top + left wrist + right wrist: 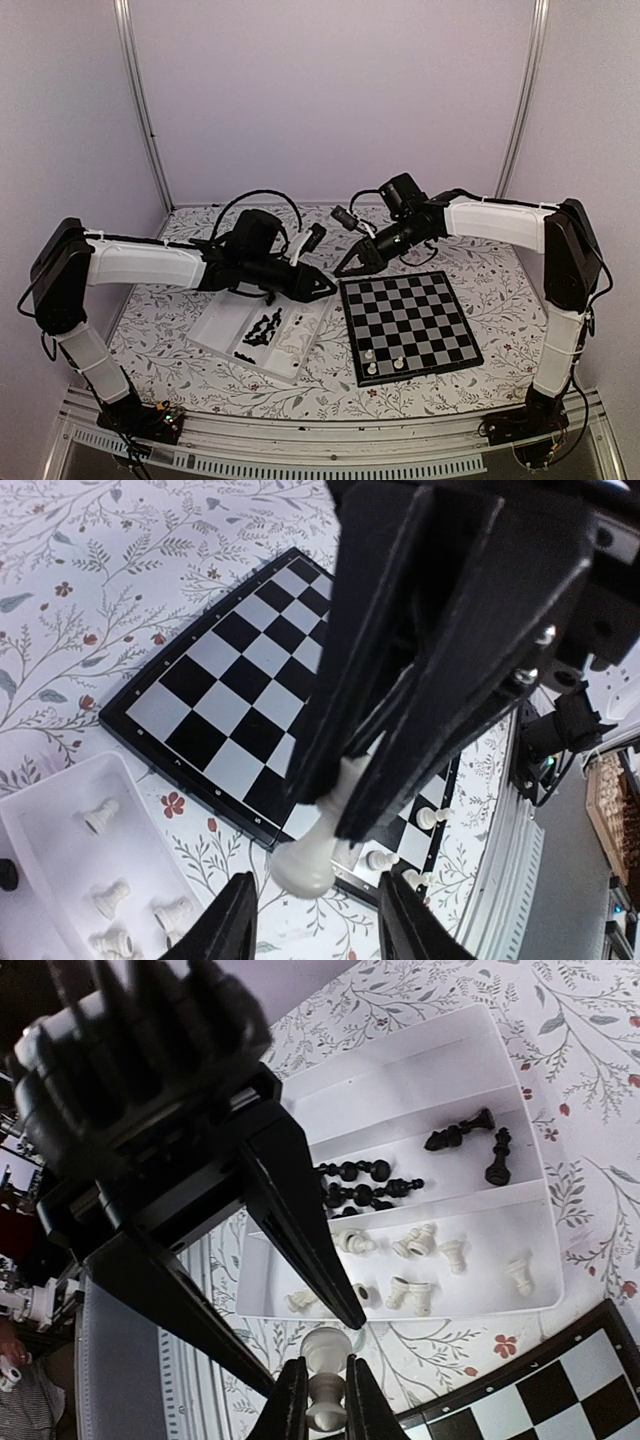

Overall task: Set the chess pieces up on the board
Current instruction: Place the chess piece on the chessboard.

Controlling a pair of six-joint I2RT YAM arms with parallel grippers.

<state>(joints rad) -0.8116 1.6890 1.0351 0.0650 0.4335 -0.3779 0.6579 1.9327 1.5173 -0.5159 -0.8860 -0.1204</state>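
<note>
Arms converge above the tabletop [480,262], near the far left corner of the board [425,300].

Right end effector [323,1368]: clenched. Its two fingers clamp a white chess piece [318,842] by the upper part. In the left wrist view the rounded base of the piece hangs free below the fingertips, with the board's border behind it.

Left end effector [315,880]: released. Its fingers are spread, one on each side of the held piece. No contact with the piece can be seen in either wrist view.

Board: lies flat on the tabletop in front of the right arm, slightly rotated. At least two white pieces [370,367] stand upright on squares of its near row, towards the left corner. The left wrist view shows them grouped close together at the board's edge.

Tray [215,338]: white plastic, divided into long compartments, resting on the tabletop just left of the board.
- Middle compartment: black pieces [360,1185], most lying on their sides in a loose cluster, with two more [470,1135] apart from it at one end.
- Compartment nearest the board: white tray pieces [420,1245], scattered, some upright and some tipped over.

Held piece position: between tray and board, raised above the tabletop and resting on neither.
</note>
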